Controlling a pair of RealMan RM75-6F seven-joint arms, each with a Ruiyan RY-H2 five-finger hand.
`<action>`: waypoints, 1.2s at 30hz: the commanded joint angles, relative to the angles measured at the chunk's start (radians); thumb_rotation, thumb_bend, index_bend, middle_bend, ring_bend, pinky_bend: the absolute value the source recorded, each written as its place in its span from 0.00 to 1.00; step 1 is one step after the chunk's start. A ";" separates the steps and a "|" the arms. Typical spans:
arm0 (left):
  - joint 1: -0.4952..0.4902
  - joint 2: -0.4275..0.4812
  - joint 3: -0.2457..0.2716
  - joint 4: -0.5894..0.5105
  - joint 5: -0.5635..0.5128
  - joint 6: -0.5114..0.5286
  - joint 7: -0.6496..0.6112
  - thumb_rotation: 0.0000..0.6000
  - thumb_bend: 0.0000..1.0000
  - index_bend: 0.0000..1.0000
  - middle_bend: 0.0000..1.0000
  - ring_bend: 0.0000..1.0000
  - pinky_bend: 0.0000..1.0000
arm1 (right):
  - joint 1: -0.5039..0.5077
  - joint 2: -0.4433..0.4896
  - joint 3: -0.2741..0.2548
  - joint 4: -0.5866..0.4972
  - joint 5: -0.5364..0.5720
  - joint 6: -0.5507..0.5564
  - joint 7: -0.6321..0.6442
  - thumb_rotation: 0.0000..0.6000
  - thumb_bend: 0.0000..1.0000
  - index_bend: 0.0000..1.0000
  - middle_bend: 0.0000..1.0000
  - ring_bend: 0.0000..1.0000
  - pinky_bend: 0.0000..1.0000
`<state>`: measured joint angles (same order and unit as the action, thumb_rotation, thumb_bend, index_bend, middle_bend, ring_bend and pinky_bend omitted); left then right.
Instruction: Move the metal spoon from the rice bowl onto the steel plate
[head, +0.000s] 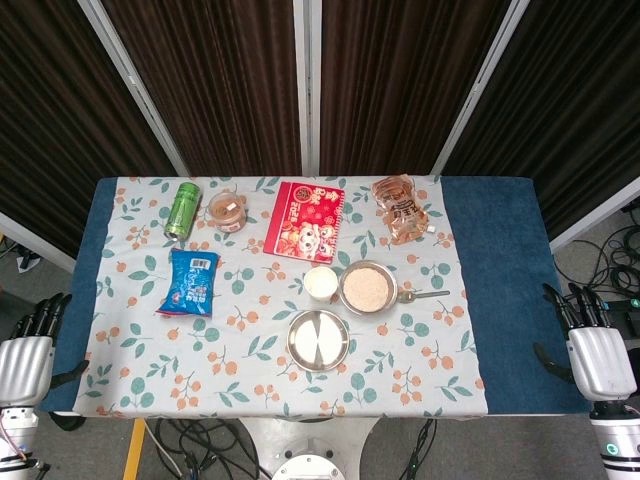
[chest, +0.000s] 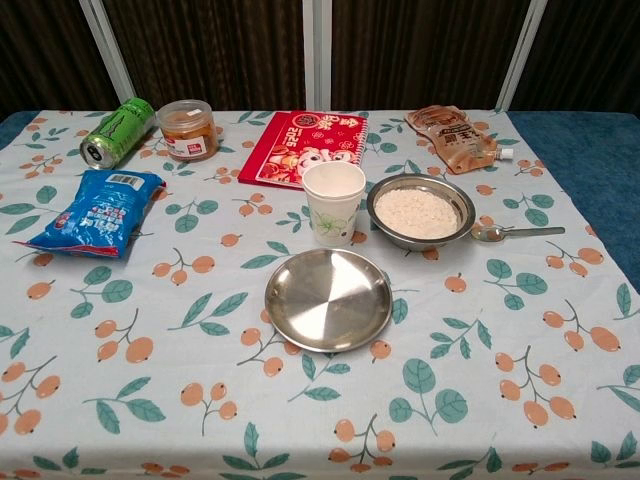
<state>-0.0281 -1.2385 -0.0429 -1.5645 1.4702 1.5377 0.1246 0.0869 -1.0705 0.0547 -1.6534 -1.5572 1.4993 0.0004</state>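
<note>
Both hands far from spoon; fingers empty.

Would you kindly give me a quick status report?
Both hands open at table edge: left, right. Spoon on cloth beside bowl. Plate bare. Cup nearby.

The steel plate, rice bowl and metal spoon are shiny bare metal. A matt printed cloth covers the worktop; the blue snack bag looks like glossy plastic, the cup like paper.
</note>
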 joint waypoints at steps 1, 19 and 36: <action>-0.001 -0.002 -0.001 0.002 0.000 0.001 0.001 1.00 0.05 0.12 0.18 0.12 0.21 | -0.002 0.000 -0.001 0.001 0.000 0.001 0.000 1.00 0.21 0.02 0.22 0.00 0.00; -0.009 -0.010 -0.004 0.014 0.001 -0.008 -0.005 1.00 0.05 0.12 0.18 0.12 0.21 | 0.251 -0.038 0.090 0.011 0.139 -0.371 -0.188 1.00 0.17 0.27 0.31 0.05 0.03; -0.012 -0.029 -0.004 0.048 -0.025 -0.035 -0.025 1.00 0.05 0.12 0.18 0.12 0.21 | 0.496 -0.370 0.099 0.361 0.374 -0.656 -0.408 1.00 0.21 0.40 0.36 0.06 0.05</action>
<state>-0.0402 -1.2678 -0.0471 -1.5166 1.4459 1.5025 0.1003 0.5712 -1.4213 0.1608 -1.3119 -1.1932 0.8502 -0.3914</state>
